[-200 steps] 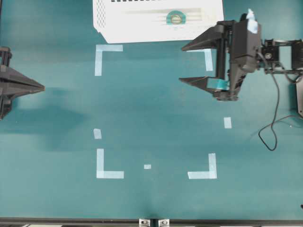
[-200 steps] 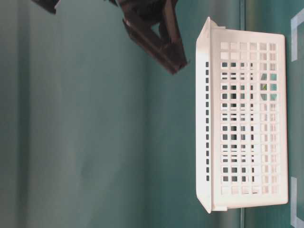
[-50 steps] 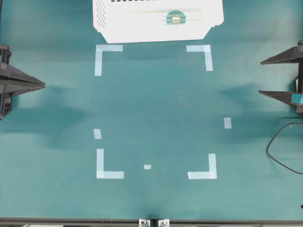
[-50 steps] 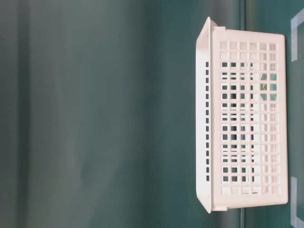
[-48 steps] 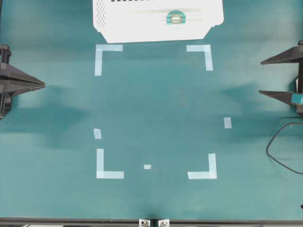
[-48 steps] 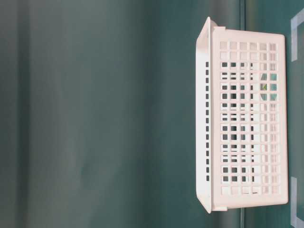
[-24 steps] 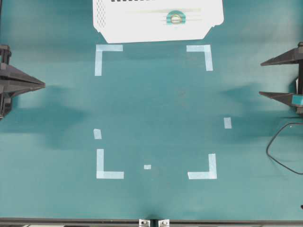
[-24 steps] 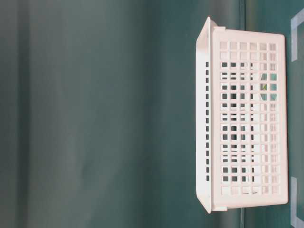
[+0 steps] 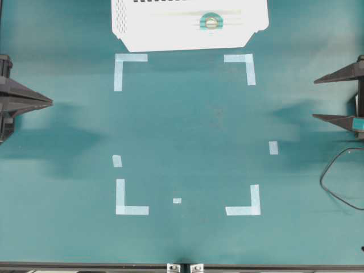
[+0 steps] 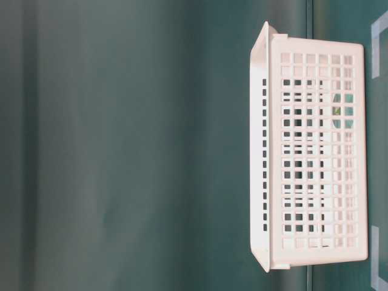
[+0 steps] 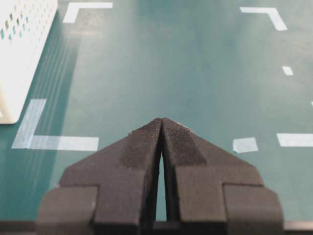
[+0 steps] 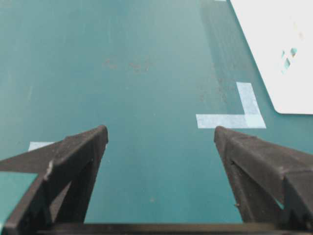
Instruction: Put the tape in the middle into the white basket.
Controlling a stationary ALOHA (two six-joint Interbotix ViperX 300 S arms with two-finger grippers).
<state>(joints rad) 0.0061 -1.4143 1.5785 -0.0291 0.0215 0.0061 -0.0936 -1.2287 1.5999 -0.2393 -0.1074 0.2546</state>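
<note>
Right gripper [image 9: 341, 98] pulled back to right table edge since earlier view, fingers spread wide, empty; left gripper [image 9: 50, 102] pinched shut, empty; tape [image 9: 211, 22] lies flat inside white basket [image 9: 142, 28], far ahead-left of right gripper, nearer it than left.

White basket [image 9: 170, 31] cropped by the overhead view's top edge, both arms cut off at the sides, tape [image 10: 337, 115] plainly visible in the basket.
</note>
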